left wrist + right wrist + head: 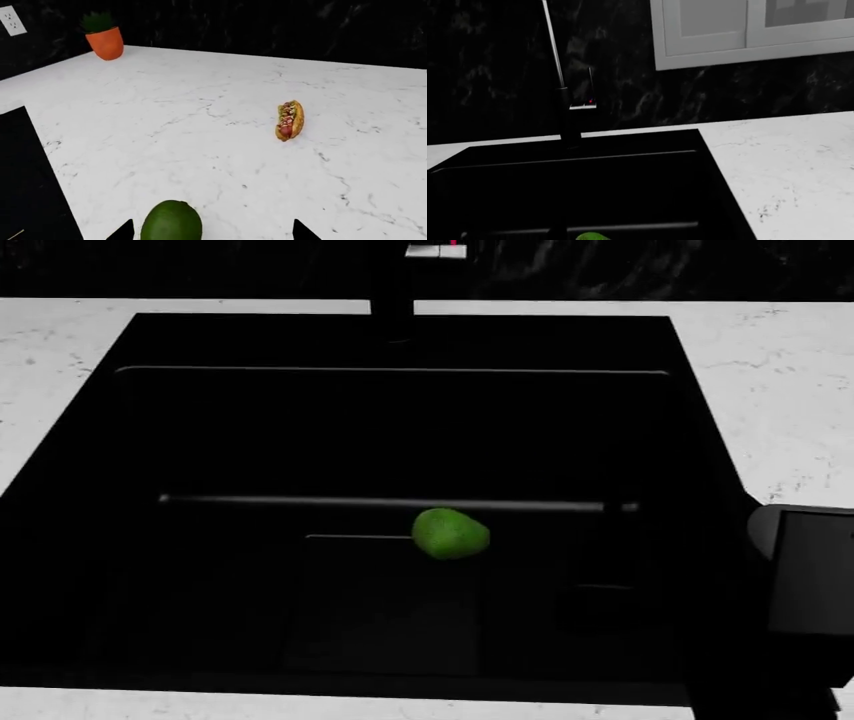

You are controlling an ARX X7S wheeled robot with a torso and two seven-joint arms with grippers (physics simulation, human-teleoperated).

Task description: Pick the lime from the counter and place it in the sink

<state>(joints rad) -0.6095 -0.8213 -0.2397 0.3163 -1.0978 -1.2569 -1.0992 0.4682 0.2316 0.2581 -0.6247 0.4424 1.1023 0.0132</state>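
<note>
The bright green lime [450, 533] is inside the black sink [400, 420], just in front of the thin grey bar [334, 502]. Its top also shows at the edge of the right wrist view [592, 236], below the bar. A grey link of my right arm [805, 570] reaches in at the sink's right side. Its fingers do not show against the black basin, so I cannot tell how the jaws stand. My left gripper [215, 234] is open over the white marble counter [200, 125], with a dark green oval fruit [171, 222] between its fingertips [125, 232].
The black faucet [564, 100] stands behind the sink. On the counter in the left wrist view lie a hot dog [289, 120] and, at the far corner, an orange plant pot [105, 42]. A wall outlet [12, 20] is beside it. A white cabinet [747, 30] hangs above.
</note>
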